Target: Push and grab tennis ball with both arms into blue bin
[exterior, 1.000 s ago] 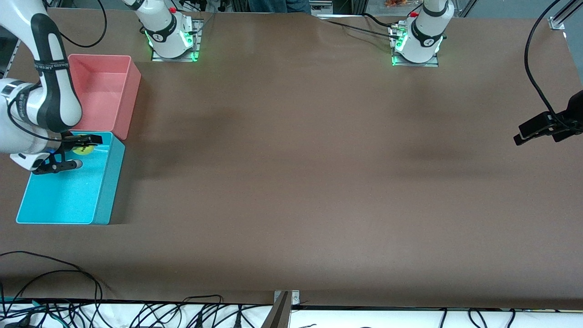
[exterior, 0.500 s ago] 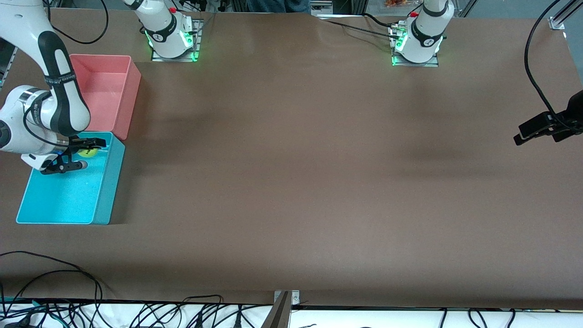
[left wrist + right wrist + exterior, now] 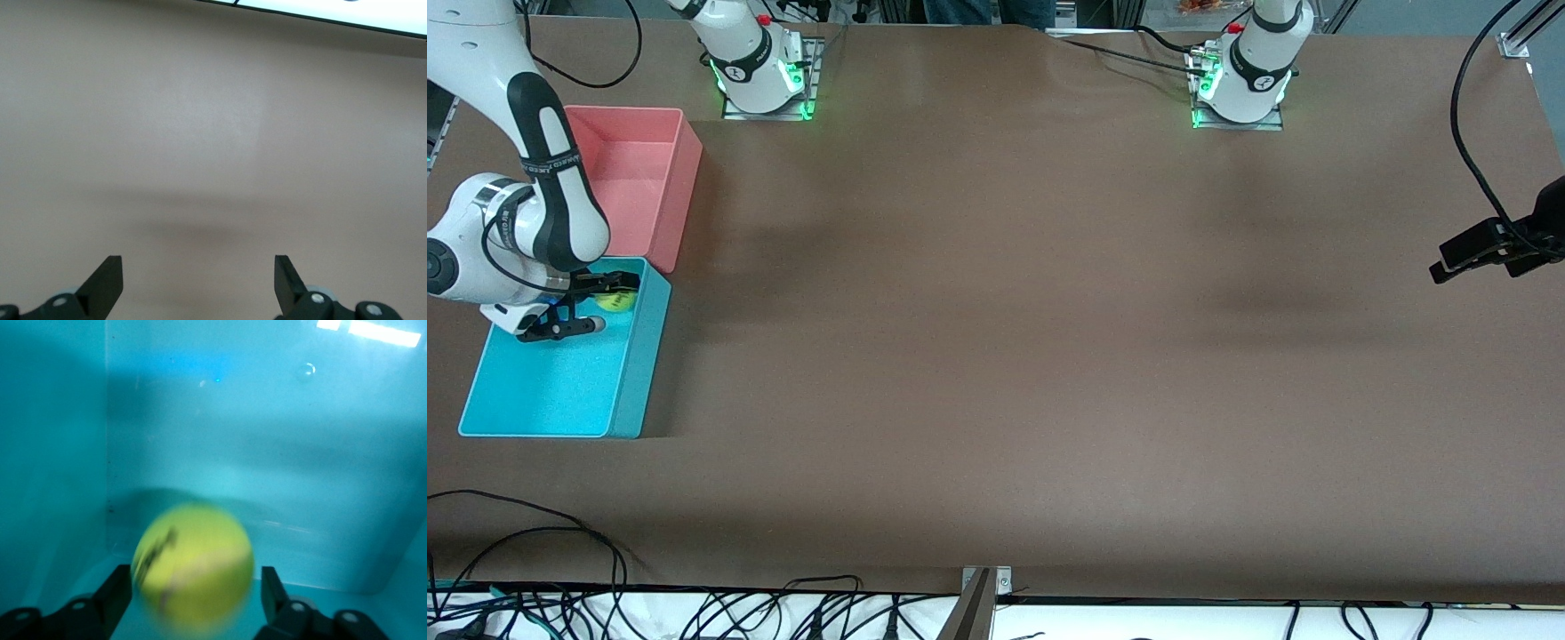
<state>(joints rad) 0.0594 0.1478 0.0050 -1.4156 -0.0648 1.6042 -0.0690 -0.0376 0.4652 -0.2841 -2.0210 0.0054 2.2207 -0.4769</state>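
The yellow-green tennis ball point(image 3: 615, 302) is inside the blue bin point(image 3: 551, 382), near the bin's corner closest to the pink bin. My right gripper point(image 3: 594, 305) reaches into the bin and stands open around the ball. In the right wrist view the ball point(image 3: 193, 567) is blurred, with a gap showing between it and one of the fingers point(image 3: 272, 590); the bin's wall point(image 3: 280, 453) fills the rest of that view. My left gripper point(image 3: 1485, 251) waits open over the table's edge at the left arm's end, and its wrist view shows the left gripper point(image 3: 197, 285) with only bare brown table between its fingers.
A pink bin point(image 3: 640, 169) stands against the blue bin, farther from the front camera. Cables point(image 3: 534, 604) run along the table's near edge. The brown table point(image 3: 1005, 311) stretches between the two arms' ends.
My right gripper has opened and the ball has come loose from it inside the blue bin. The right hand shifted slightly toward the bin's wall. The left arm has not moved.
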